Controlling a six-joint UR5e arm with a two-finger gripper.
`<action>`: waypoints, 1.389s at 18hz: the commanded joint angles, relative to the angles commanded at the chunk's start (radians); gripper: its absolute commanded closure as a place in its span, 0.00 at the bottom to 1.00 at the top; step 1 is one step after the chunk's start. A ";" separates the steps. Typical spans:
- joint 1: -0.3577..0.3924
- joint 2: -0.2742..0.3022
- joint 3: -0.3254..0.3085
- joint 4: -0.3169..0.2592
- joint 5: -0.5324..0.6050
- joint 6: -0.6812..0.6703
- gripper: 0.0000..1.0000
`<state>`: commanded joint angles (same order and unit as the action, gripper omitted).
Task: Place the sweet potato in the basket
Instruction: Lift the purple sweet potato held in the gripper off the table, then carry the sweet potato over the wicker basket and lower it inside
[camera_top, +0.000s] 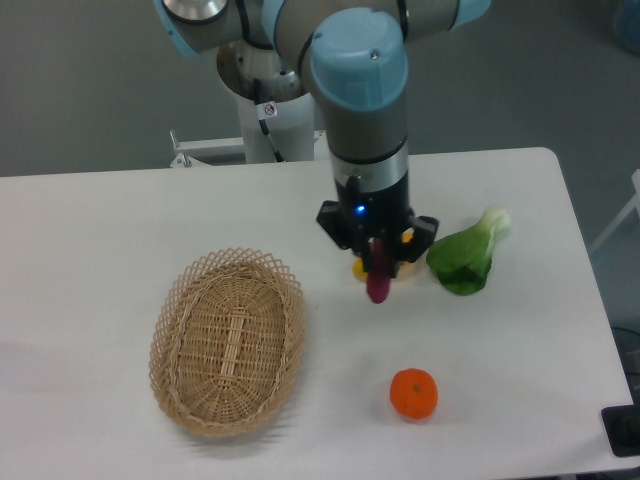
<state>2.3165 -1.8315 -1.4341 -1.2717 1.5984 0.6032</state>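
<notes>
The jaws are gripping the sweet potato (378, 283) by its top, right of centre; hanging loosely, it could slip out before reaching the basket (228, 342) at lower left.

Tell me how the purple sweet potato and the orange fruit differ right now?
The sweet potato is slim, finger-shaped and magenta-purple; the orange fruit is round and orange. The sweet potato hangs upright, held in the gripper, while the orange fruit sits free on the table. Both are small and outside the basket.
</notes>
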 joint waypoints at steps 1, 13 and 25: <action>-0.026 -0.012 -0.018 0.017 0.002 -0.040 0.73; -0.246 -0.216 -0.200 0.405 0.066 -0.214 0.69; -0.249 -0.259 -0.197 0.414 0.078 -0.212 0.27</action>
<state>2.0678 -2.0908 -1.6306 -0.8575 1.6766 0.3911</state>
